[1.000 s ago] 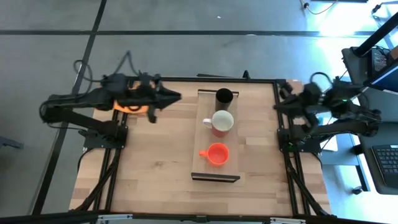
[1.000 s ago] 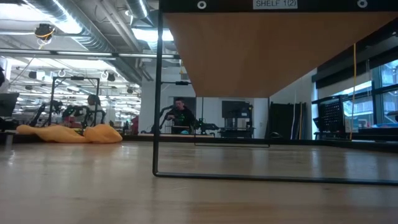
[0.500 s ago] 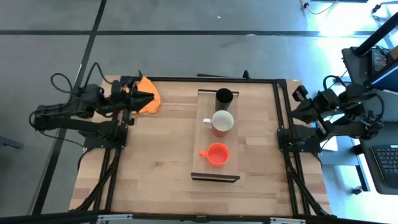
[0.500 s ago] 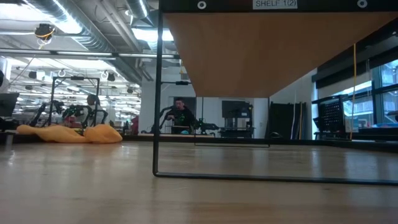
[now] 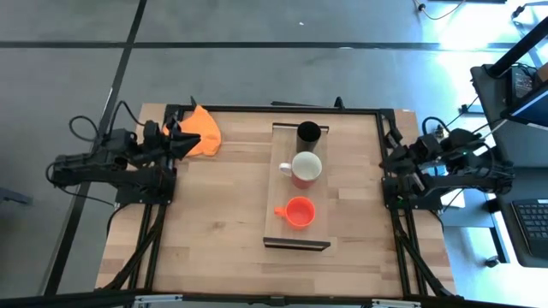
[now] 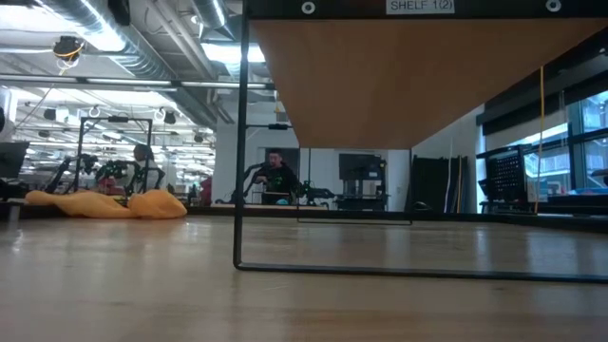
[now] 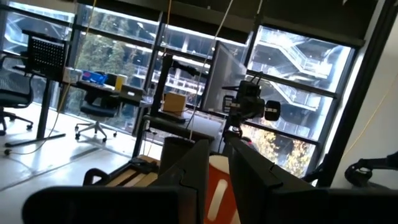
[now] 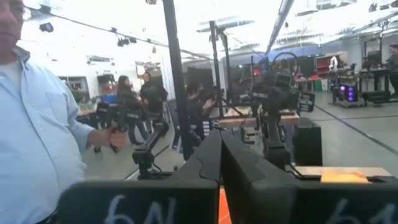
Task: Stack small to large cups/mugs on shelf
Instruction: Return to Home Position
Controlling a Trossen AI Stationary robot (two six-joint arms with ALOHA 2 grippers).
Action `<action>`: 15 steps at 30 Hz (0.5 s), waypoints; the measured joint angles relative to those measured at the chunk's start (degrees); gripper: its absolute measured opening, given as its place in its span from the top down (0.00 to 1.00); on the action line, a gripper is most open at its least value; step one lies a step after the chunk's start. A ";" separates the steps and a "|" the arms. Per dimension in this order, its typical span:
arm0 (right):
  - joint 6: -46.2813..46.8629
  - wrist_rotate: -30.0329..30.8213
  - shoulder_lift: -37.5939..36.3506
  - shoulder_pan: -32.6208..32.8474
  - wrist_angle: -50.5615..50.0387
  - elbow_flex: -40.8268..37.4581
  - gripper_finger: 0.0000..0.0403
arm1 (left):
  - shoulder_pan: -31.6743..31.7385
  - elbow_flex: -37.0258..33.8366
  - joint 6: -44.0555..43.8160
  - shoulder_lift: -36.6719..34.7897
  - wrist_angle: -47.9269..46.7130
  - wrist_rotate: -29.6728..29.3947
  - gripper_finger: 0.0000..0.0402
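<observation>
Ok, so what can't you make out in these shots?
Low view: the shelf shows only its underside; what stands on top is hidden.
High view: looking straight down, heights of the black cup, white-and-red mug and orange mug can't be compared.
High view: the left gripper covers an edge of the orange cloth.
Right wrist view: the camera points out across the room, leaving most of the table out of view.

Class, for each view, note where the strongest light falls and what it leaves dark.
High view: glare washes the floor top right; the shelf and its cups are evenly lit. Low view: ceiling lamps glare upper left; the shelf's underside is dimmer. Left wrist view: bright windows backlight the left gripper. Right wrist view: the ceiling is blown out.
</observation>
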 joint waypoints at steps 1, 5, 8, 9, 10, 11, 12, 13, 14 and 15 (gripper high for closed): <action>0.69 0.00 -0.73 0.00 0.94 -1.09 0.98 | 0.00 -0.73 -0.01 -0.58 -0.04 -0.26 0.86; 2.23 0.02 -3.80 0.00 3.25 -5.07 0.98 | 0.00 -3.66 -0.13 -2.99 0.06 -1.42 0.86; 2.40 0.04 -6.19 0.00 4.60 -7.97 0.98 | 0.00 -5.67 -1.22 -4.78 -0.02 -1.46 0.86; 2.51 0.09 -7.02 0.00 5.39 -9.03 0.98 | 0.00 -6.20 -1.37 -5.36 0.05 -1.46 0.86; 2.53 0.11 -7.78 0.00 5.94 -9.96 0.98 | 0.00 -6.72 -1.54 -5.90 0.06 -1.46 0.86; 2.65 0.25 -8.44 0.00 6.23 -10.83 0.98 | 0.00 -7.28 -1.54 -6.48 0.04 -1.44 0.86; 2.92 0.80 -9.12 0.00 6.28 -11.67 0.98 | 0.00 -7.82 -1.58 -6.99 0.02 -1.44 0.86; 3.61 1.32 -9.80 0.00 6.34 -12.43 0.98 | 0.00 -8.31 -1.58 -7.47 0.04 -1.46 0.86; 4.06 1.86 -10.44 0.00 6.45 -13.20 0.98 | 0.00 -8.84 -1.58 -7.98 0.02 -1.44 0.86; 4.29 2.20 -11.05 0.00 6.52 -13.91 0.98 | 0.00 -9.34 -1.56 -8.47 0.00 -1.44 0.86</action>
